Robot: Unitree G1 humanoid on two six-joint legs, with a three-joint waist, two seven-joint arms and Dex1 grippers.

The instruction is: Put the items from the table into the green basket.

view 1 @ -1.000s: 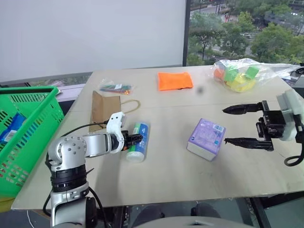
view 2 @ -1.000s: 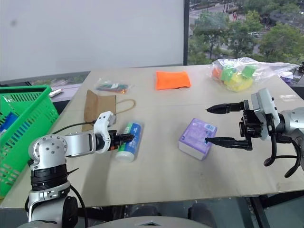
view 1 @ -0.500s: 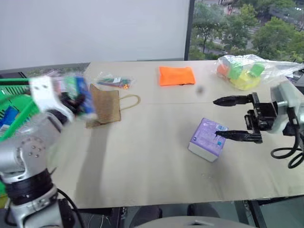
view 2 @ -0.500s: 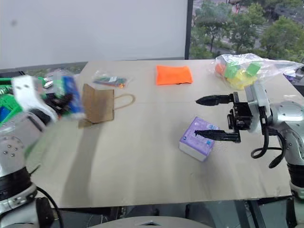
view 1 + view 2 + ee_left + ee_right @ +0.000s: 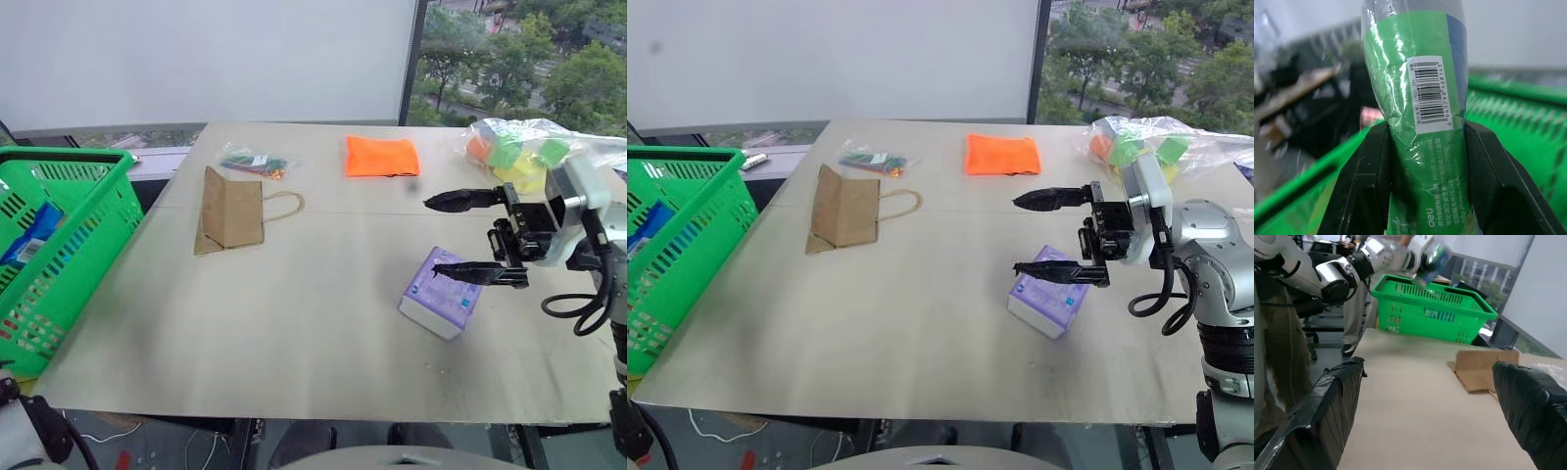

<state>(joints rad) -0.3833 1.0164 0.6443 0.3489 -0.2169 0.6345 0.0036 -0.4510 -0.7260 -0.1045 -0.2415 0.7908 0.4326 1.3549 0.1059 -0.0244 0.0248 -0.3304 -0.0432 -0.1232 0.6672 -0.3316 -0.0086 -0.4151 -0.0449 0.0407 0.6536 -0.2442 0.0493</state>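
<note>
**Bottle over the basket; five items left on the surface**

- **Step in hand (judged):** delivery of the bottle to the green basket [image 5: 61, 257]. Release not yet complete.
- **Left tool** [image 5: 1422, 161]: seen from its own wrist, the two black fingers [image 5: 1364, 181] flank the bottle [image 5: 1418, 112], a white one in a green-and-blue printed wrap with a barcode, standing lengthwise between them. Whether the fingers grip it or have just slackened, I cannot tell. Green lattice shows behind and below. The right wrist view shows this arm raised above the basket's far rim, bottle at its end.
- **Right tool** [image 5: 1055, 234]: wide open, empty, pointing level across the surface [image 5: 294, 323]. Its lower finger lies over the top of the purple tissue pack [image 5: 441, 305]; contact or mere overlap, cannot tell.
- **Basket:** off the left edge of the surface, already holding a blue item [image 5: 31, 235] against its inner wall.
- **Remaining on the surface:**
  - flat brown paper bag [image 5: 228, 208] with loop handle, near the left side;
  - small clear bag of colourful pieces [image 5: 253, 162], just beyond the paper bag;
  - orange cloth [image 5: 382, 157], far centre;
  - large clear bag of colourful blocks [image 5: 524, 157], far right corner;
  - purple tissue pack, right of centre.
- **Next move calls for (judged):** opening the left fingers fully so the bottle drops inside the rim, not onto it. Then the left tool should settle astride the tissue pack and close across its narrow sides.
</note>
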